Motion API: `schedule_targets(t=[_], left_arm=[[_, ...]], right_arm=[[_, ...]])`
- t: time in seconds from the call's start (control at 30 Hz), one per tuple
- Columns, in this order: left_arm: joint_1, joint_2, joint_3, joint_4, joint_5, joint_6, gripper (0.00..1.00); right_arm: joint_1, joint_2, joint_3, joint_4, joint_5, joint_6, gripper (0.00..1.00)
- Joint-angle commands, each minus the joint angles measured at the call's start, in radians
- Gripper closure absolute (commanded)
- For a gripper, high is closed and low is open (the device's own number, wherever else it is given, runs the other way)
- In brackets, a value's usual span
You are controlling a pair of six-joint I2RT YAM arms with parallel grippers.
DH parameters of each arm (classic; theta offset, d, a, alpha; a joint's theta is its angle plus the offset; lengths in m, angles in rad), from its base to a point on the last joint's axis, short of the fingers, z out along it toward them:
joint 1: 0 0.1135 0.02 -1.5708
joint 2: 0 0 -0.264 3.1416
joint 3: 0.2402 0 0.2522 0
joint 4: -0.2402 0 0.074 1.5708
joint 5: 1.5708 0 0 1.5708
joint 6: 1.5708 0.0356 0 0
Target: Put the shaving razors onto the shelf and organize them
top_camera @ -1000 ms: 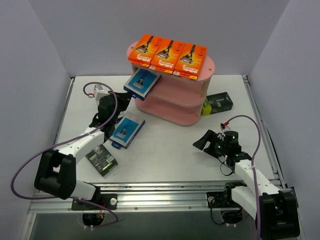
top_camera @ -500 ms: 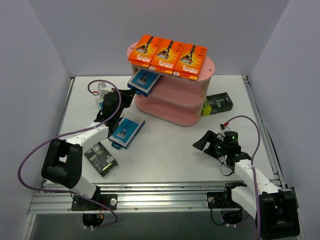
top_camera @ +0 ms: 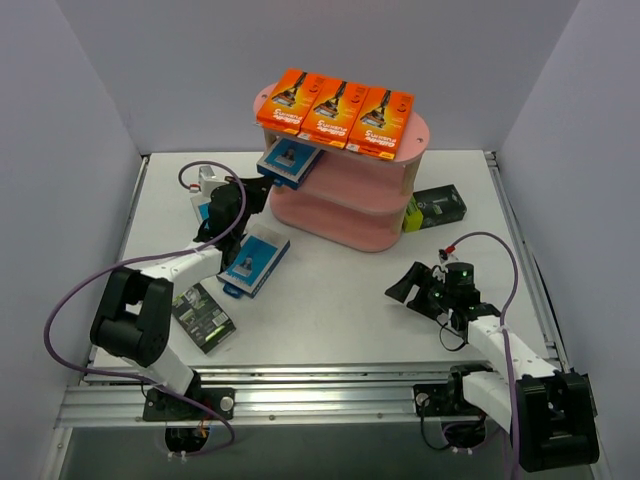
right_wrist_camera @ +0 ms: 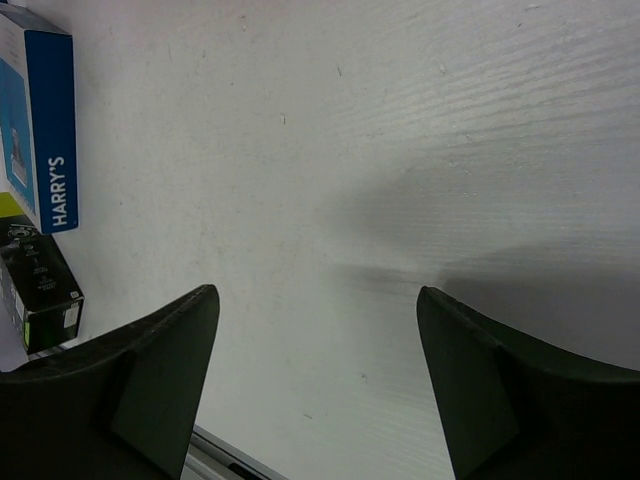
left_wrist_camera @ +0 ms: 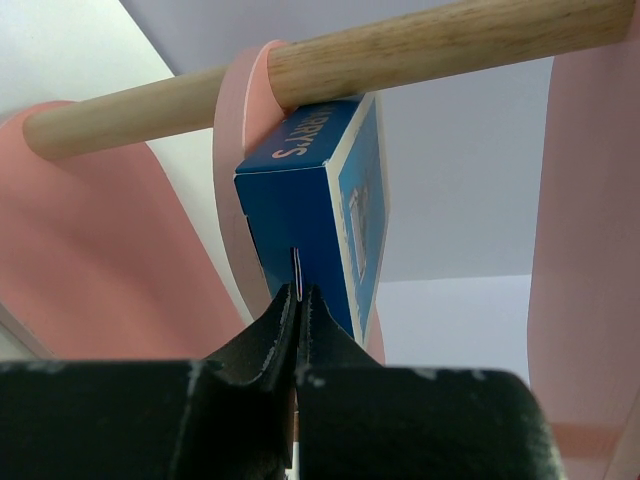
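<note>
The pink shelf stands at the back centre with three orange razor packs lying in a row on its top board. My left gripper is shut on the near end of a blue-and-white pack, which pokes into the middle tier at the shelf's left end. In the left wrist view the fingertips pinch the pack's end flap under a wooden post. My right gripper hangs open over bare table, nothing between its fingers.
A second blue-and-white pack and a black-and-lime pack lie on the table left of centre. Another black-and-lime pack sits by the shelf's right end. Grey walls enclose the table on both sides and at the back.
My left gripper has carried the blue-and-white pack slightly to the right, further into the shelf's middle tier. The right arm has barely moved.
</note>
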Motion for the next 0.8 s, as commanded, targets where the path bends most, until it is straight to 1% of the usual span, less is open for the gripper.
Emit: schedule_targets(t=[0.0,0.43,0.77], left_arm=[[0.001,0.013,0.039,0.102,-0.043,-0.016,0.98],[-0.005,0.023,0.021,0.137,-0.084,-0.030,0.98],[-0.035,0.024,-0.012,0.176,-0.135,-0.041,0.98]], right_arm=[[-0.007,0.011,0.036,0.022,-0.006,-0.017,0.24],[-0.006,0.020,0.037,0.025,-0.008,-0.019,0.24],[-0.006,0.037,0.040,0.025,-0.018,-0.022,0.24]])
